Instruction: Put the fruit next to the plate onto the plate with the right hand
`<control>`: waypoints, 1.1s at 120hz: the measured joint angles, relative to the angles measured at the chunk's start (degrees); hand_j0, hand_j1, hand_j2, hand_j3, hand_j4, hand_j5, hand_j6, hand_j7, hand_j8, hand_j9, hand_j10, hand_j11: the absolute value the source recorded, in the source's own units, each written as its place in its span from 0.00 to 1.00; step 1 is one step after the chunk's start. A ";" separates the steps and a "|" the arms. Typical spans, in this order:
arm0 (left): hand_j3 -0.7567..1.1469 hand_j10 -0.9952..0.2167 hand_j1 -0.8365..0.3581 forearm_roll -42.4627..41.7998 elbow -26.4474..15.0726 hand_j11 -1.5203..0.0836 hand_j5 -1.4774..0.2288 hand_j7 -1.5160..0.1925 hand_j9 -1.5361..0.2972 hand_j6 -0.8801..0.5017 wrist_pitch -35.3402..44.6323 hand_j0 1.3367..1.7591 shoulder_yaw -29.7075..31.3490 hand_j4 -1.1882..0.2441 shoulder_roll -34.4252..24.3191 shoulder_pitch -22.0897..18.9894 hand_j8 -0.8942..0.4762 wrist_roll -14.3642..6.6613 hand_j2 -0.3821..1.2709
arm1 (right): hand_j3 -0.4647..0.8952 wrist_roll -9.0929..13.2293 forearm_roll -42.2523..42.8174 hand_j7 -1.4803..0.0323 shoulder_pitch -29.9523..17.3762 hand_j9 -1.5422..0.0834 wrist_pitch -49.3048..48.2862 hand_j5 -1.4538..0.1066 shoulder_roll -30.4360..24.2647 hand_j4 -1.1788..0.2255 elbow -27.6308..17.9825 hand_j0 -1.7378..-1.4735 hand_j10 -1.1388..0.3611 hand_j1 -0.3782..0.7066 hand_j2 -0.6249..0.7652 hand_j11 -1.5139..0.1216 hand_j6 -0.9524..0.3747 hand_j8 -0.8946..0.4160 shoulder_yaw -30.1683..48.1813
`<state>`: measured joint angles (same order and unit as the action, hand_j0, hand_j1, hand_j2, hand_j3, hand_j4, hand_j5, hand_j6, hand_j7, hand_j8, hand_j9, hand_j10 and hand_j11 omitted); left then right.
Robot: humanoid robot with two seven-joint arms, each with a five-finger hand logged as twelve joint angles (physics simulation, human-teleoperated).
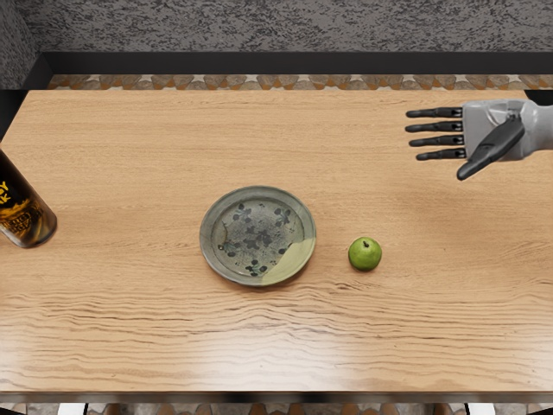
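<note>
Reaching with my spread, empty right hand, I risk knocking the round green fruit away from the plate.

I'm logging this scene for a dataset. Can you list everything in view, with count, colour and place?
plate: 1, grey-green with a patterned centre, middle of the table, nothing on it
fruit: 1, green, on the table just right of the plate, not touching it
bottle: 1, dark with yellow lettering, at the left edge, partly cut off by the frame
table: 1, light wood, fills most of the view
wall: 1, speckled grey, behind the table
right hand: 1, grey with black fingers, upper right, fingers spread, holding nothing, well apart from the fruit
left hand: not in view
</note>
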<state>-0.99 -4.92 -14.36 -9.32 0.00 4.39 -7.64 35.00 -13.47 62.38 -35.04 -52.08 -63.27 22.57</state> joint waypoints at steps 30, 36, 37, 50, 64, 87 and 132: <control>0.40 0.82 0.99 0.02 0.00 0.95 0.87 0.89 0.84 0.64 -0.04 0.76 0.03 0.83 0.00 0.00 0.65 0.00 0.23 | 0.34 0.00 0.08 0.98 0.57 0.95 0.00 0.93 -0.19 0.84 -0.08 0.30 0.76 0.03 0.45 0.93 0.72 0.68 0.08; 0.40 0.82 0.99 0.02 0.00 0.95 0.87 0.89 0.84 0.64 -0.04 0.76 0.02 0.83 0.00 0.00 0.65 0.00 0.23 | 0.34 0.00 0.68 0.98 0.98 0.95 0.00 0.93 -0.19 0.84 -0.10 0.30 0.76 0.03 0.45 0.93 0.72 0.68 -0.06; 0.40 0.82 0.99 0.02 0.00 0.95 0.87 0.89 0.84 0.64 -0.04 0.76 0.02 0.83 0.00 0.00 0.65 0.00 0.23 | 0.34 0.00 0.88 0.98 1.07 0.95 0.00 0.93 -0.19 0.84 -0.11 0.30 0.76 0.03 0.45 0.93 0.72 0.68 -0.09; 0.40 0.82 0.99 0.02 0.00 0.95 0.87 0.89 0.84 0.64 -0.02 0.76 0.00 0.83 0.00 -0.04 0.65 0.00 0.23 | 0.34 0.00 5.39 0.98 2.72 0.95 0.00 0.93 0.14 0.84 -1.24 0.30 0.76 0.03 0.45 0.93 0.72 0.68 -0.39; 0.40 0.82 0.99 0.02 0.00 0.95 0.87 0.89 0.84 0.64 -0.02 0.76 0.00 0.83 0.00 -0.03 0.65 0.00 0.23 | 0.34 0.00 9.50 0.98 4.65 0.95 0.00 0.93 0.50 0.84 -2.43 0.30 0.76 0.03 0.45 0.93 0.72 0.68 -1.42; 0.40 0.82 0.99 0.01 0.00 0.95 0.87 0.89 0.84 0.64 -0.02 0.76 0.00 0.83 0.00 0.00 0.65 0.00 0.23 | 0.34 0.00 12.91 0.98 8.33 0.95 0.00 0.93 1.67 0.84 -5.47 0.30 0.76 0.03 0.45 0.93 0.72 0.68 -4.92; 0.40 0.82 0.99 0.01 0.00 0.95 0.87 0.89 0.84 0.64 0.00 0.76 0.00 0.83 0.00 -0.35 0.65 0.00 0.23 | 0.34 0.00 20.55 0.98 11.32 0.95 6.01 0.93 1.71 0.84 -15.59 0.30 0.76 0.03 0.45 0.93 0.72 0.68 -10.03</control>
<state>-0.99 -4.92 -14.36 -9.32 0.00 4.04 -7.64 35.00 7.07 73.70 -29.03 -50.37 -78.86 12.54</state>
